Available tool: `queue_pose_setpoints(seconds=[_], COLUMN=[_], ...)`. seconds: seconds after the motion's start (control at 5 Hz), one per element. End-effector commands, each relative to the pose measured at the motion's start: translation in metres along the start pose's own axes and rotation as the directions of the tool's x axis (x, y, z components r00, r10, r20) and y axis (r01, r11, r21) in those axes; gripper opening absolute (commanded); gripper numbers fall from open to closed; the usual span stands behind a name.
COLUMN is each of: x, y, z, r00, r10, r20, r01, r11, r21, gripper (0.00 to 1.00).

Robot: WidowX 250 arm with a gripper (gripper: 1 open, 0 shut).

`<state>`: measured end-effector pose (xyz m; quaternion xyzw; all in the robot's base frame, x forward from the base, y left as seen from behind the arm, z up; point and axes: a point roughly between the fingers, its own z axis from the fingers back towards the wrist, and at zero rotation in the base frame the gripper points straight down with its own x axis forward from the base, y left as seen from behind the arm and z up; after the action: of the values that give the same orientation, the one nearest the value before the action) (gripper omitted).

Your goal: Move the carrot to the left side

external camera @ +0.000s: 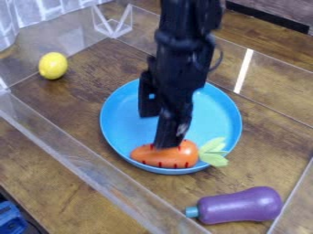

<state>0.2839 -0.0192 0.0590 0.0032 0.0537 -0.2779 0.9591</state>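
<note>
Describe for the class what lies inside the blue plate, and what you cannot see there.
Inside the blue plate lies the carrot, leafy top pointing right. The open claw covers its upper middle and part of the plate floor behind.

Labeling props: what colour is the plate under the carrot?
Bright blue plate, seen in the camera view, the only one.
</note>
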Motion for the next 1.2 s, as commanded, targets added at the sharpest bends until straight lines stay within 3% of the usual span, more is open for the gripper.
queue_pose_setpoints(seconds=[0.0,0.4,0.8,1.0], x=[0.009,0.016,0.021,0.023], y=[-0.004,-0.001,0.0,0.001], z=[-0.004,-0.018,-0.02,-0.02], r00=[0.996,0.993,0.989,0.988], r10=[-0.058,-0.076,-0.077,-0.074], r20=[0.061,0.095,0.125,0.138], r01=[0.056,0.072,0.072,0.069], r11=[0.998,0.996,0.997,0.997], r21=[0.038,0.045,0.042,0.038], gripper=[1.0,1.0,1.0,0.0])
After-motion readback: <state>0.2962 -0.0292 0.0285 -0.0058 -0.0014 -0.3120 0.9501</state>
